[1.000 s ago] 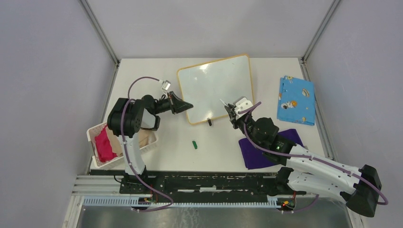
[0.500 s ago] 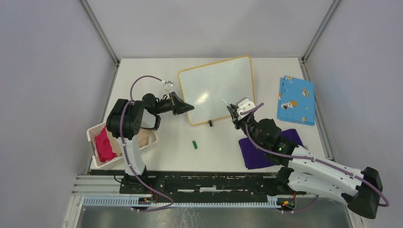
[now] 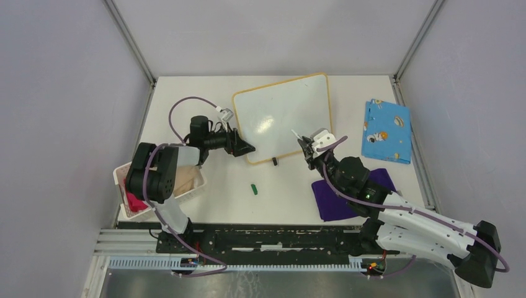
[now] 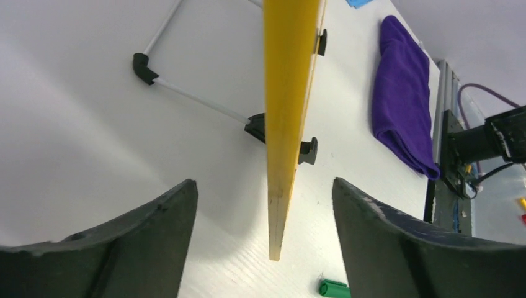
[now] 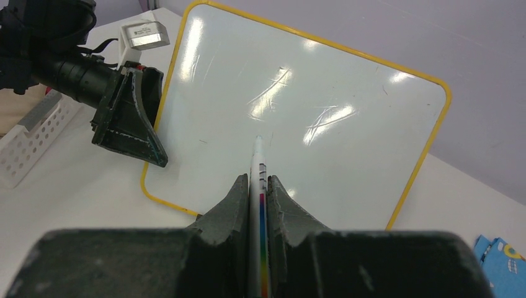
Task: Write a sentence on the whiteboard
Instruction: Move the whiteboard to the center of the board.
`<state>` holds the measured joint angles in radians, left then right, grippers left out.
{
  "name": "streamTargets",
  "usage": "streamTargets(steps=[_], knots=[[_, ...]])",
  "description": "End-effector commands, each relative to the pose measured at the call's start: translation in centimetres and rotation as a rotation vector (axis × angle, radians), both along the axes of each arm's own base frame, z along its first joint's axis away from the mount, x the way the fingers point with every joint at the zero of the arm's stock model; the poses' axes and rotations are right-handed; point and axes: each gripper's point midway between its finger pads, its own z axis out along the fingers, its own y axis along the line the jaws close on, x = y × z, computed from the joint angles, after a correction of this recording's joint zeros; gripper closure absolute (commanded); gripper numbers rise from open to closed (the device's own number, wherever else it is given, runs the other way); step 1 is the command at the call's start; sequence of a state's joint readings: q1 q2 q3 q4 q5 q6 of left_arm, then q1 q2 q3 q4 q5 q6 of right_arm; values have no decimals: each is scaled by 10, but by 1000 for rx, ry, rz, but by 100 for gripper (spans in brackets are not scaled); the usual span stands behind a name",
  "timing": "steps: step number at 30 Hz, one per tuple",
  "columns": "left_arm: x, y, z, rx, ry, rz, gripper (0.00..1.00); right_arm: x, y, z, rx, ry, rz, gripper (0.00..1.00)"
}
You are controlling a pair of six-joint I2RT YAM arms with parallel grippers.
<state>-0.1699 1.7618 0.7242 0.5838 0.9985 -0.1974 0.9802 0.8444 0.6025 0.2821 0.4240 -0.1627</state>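
The whiteboard (image 3: 282,115) lies in the middle of the table, propped on a small stand, glossy white with a yellow rim (image 4: 288,124). No sentence shows on its face (image 5: 298,136). My left gripper (image 3: 247,149) stands open astride the board's near-left corner, its fingers (image 4: 155,236) apart from the rim on both sides. My right gripper (image 3: 305,146) hovers over the board's near edge, shut on a white marker (image 5: 257,155) with a rainbow stripe. The marker's tip (image 3: 293,133) points at the board, just above it.
A green marker cap (image 3: 254,188) lies on the table in front of the board. A purple cloth (image 3: 338,198) sits under the right arm, and a blue patterned cloth (image 3: 386,130) lies at the right. A white basket (image 3: 124,177) holding a pink cloth stands at the left edge.
My left gripper has opened and let go of the board's rim, and its arm's elbow has swung to the left. The right gripper with the marker has barely moved.
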Motion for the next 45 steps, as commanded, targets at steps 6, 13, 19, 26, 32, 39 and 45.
streamTargets(steps=[6,13,19,26,32,39,45], knots=[[11,32,22,166,-121,212,0,-4,-5,21,62,-47,-3,100],[29,104,52,384,-113,662,0,-6,-5,24,72,-49,12,100],[13,180,117,307,-16,1227,0,-8,-7,23,94,-55,9,100],[-11,94,157,79,-8,923,0,-6,-11,23,95,-52,-10,100],[-67,0,143,165,0,909,2,-6,-27,22,102,-55,-70,100],[-93,-67,105,242,60,876,22,-9,-60,15,135,-47,-179,100],[-83,-115,72,335,78,808,38,-16,-86,20,193,-56,-244,100]])
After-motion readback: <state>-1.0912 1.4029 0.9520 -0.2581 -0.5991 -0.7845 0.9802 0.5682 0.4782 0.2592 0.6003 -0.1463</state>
